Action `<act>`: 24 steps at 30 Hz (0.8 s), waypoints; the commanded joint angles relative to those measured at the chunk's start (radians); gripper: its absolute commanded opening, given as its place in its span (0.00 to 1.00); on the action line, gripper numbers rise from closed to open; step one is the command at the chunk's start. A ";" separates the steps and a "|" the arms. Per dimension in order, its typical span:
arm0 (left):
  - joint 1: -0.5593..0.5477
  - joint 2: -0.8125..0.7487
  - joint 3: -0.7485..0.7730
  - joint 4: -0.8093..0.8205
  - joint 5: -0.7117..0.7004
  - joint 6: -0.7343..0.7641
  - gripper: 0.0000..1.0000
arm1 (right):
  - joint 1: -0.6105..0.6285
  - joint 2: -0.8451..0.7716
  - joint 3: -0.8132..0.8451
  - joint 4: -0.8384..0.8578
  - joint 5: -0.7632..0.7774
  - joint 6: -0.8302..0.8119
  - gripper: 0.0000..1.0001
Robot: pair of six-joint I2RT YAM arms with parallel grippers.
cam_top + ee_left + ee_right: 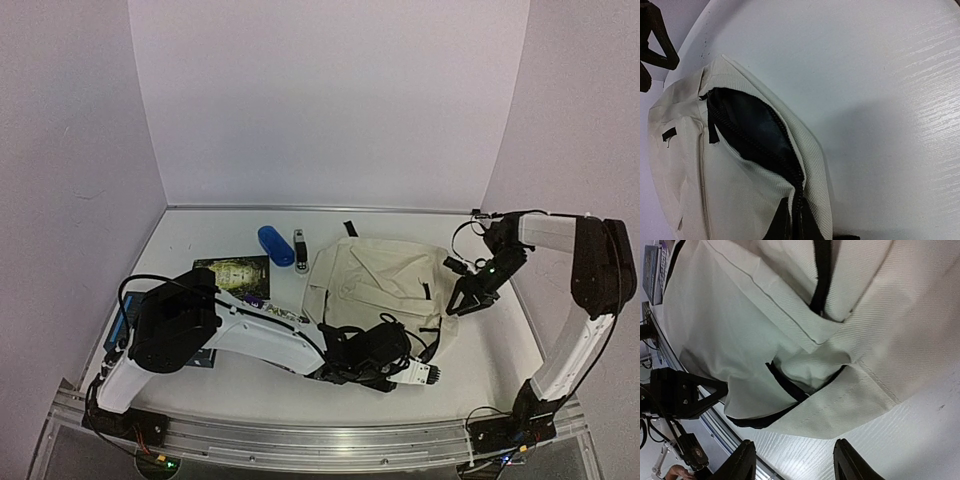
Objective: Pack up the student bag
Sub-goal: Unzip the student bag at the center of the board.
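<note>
Top view, clock directions with 12 at the far wall.

- The student bag (375,280) lies flat on the white table (480,375), from centre toward 3 o'clock. It is cream fabric with black zipper lines and strap tabs.
- The left arm reaches from its base at 7 o'clock across the near side of the table to the bag's near edge, around 5 o'clock of the bag.
- Left gripper (796,217): in the left wrist view the two dark fingers (781,222) sit close together, pinched on the bag's fabric right at the zipper line.
- Above that pinch the zipper opening (750,130) gapes and shows dark lining inside. I cannot make out any contents.
- Right gripper (792,450): it sits at the bag's 3 o'clock edge. In the right wrist view the fingers are spread wide with only bare table between them, gripping nothing.
- The bag's edge lies just beyond the right fingertips. I cannot tell whether they touch it.
- A blue case (275,245) lies at about 10 o'clock of the bag, toward the far wall.
- A small black-and-silver object (300,250) lies just beside the case, on its 3 o'clock side, between the case and the bag.
- A dark book (235,272) lies flat at 9 o'clock of the bag. Its near edge is partly covered by the left arm.
</note>
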 commanded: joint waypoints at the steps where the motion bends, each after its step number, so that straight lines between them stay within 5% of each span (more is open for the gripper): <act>1: -0.001 0.029 0.006 -0.034 0.003 -0.013 0.00 | 0.082 -0.047 -0.013 -0.017 0.052 -0.058 0.52; 16: -0.013 0.035 -0.012 -0.022 -0.042 -0.028 0.08 | 0.210 -0.035 -0.048 0.051 0.288 -0.069 0.48; 24: -0.019 0.036 -0.027 -0.021 -0.044 -0.036 0.09 | 0.214 -0.043 0.007 0.091 0.228 -0.063 0.45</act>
